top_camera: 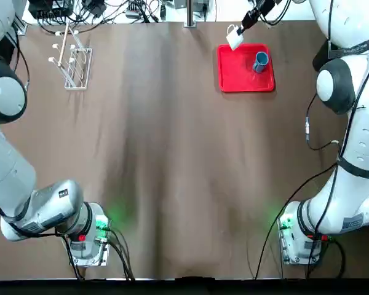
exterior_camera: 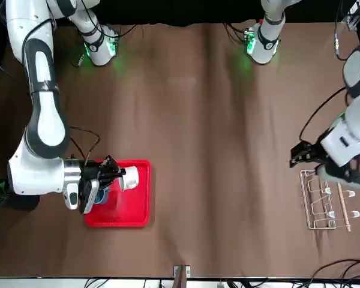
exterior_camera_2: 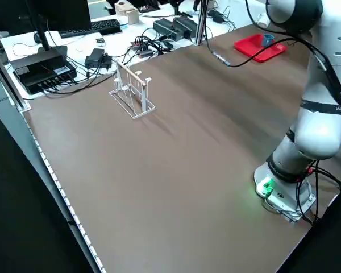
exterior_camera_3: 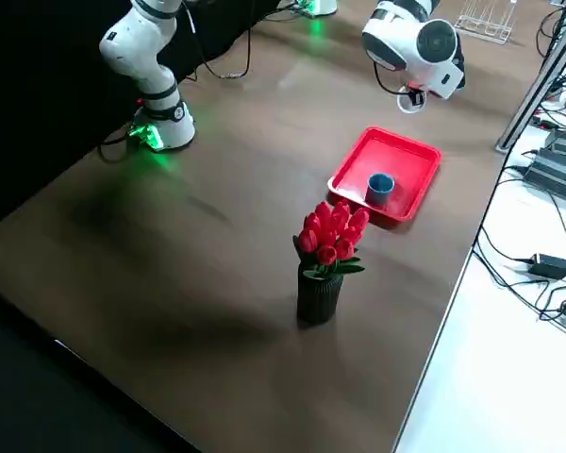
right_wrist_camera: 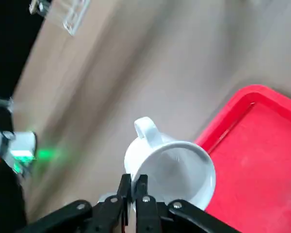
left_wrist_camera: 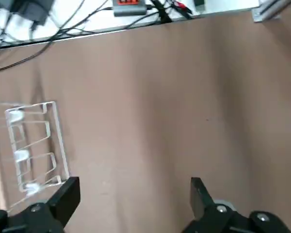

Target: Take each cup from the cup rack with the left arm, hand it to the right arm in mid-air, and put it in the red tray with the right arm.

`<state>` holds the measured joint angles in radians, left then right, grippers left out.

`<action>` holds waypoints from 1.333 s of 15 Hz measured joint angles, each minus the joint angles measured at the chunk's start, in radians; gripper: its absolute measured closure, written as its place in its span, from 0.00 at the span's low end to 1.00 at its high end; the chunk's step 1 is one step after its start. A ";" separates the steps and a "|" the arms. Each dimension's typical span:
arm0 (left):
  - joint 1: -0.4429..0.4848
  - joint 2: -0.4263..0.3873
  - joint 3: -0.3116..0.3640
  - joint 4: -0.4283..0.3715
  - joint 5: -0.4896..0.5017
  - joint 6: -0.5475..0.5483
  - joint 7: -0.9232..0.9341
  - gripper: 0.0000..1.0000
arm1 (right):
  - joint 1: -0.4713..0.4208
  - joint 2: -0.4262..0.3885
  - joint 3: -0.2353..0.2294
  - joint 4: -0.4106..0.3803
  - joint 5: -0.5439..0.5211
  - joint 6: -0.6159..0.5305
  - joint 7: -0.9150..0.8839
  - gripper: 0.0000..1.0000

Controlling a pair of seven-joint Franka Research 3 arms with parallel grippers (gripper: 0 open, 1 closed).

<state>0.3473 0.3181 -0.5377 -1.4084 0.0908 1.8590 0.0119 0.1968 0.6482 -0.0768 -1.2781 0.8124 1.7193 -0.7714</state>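
Seen from overhead, the white cup point(top_camera: 235, 38) was in mid-air near the 11 o'clock edge of the red tray point(top_camera: 232, 78), its handle sticking out. The right pincer point(right_wrist_camera: 135, 176) was clamped on its wall, the two fingers pinching it near the rim. The blue cup point(top_camera: 261, 61) was in the tray, toward its 2 o'clock side. The tray itself lay flat at 1 o'clock on the brown-covered counter point(top_camera: 172, 184). At the tray's 3 o'clock, red flowers point(exterior_camera_3: 332, 234) stood in a black vase point(exterior_camera_3: 318, 299). The white wire cup rack point(top_camera: 77, 67) stood at the counter's 10 o'clock. Near it, above the counter, hung the left pincer point(left_wrist_camera: 135, 194), its fingers wide apart. Black cables point(top_camera: 114, 11) ran past the counter's 11 o'clock edge.
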 joint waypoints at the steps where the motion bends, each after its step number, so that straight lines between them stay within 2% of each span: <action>1: 0.009 -0.016 0.001 0.000 0.009 -0.016 -0.014 0.00 | 0.000 0.000 0.001 0.001 -0.030 0.003 -0.040 0.93; 3: 0.041 -0.041 0.002 0.000 0.014 -0.084 -0.052 0.00 | 0.003 0.000 0.003 0.003 -0.170 0.063 -0.164 0.93; 7: 0.039 -0.045 0.022 -0.001 0.014 -0.129 -0.055 0.00 | 0.018 0.003 0.006 0.003 -0.326 0.133 -0.230 0.93; 8: 0.007 -0.053 0.062 -0.001 0.014 -0.133 -0.055 0.00 | 0.024 0.006 0.007 0.003 -0.364 0.152 -0.235 0.93; 11: -0.179 -0.092 0.267 -0.001 0.014 -0.171 -0.055 0.00 | 0.054 0.021 0.009 0.003 -0.453 0.214 -0.232 0.93; 13: -0.274 -0.124 0.352 -0.003 0.008 -0.194 -0.060 0.00 | 0.086 0.039 0.010 0.002 -0.551 0.250 -0.191 0.93; 16: -0.298 -0.199 0.376 -0.071 -0.055 -0.200 -0.078 0.00 | 0.140 0.067 0.012 0.002 -0.697 0.283 -0.062 0.93; 20: -0.291 -0.247 0.384 -0.132 -0.075 -0.173 -0.079 0.00 | 0.162 0.091 0.012 0.001 -0.722 0.285 -0.032 0.93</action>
<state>0.0559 0.0709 -0.1537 -1.5406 0.0153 1.6862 -0.0670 0.3592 0.7387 -0.0652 -1.2767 0.0906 2.0042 -0.8035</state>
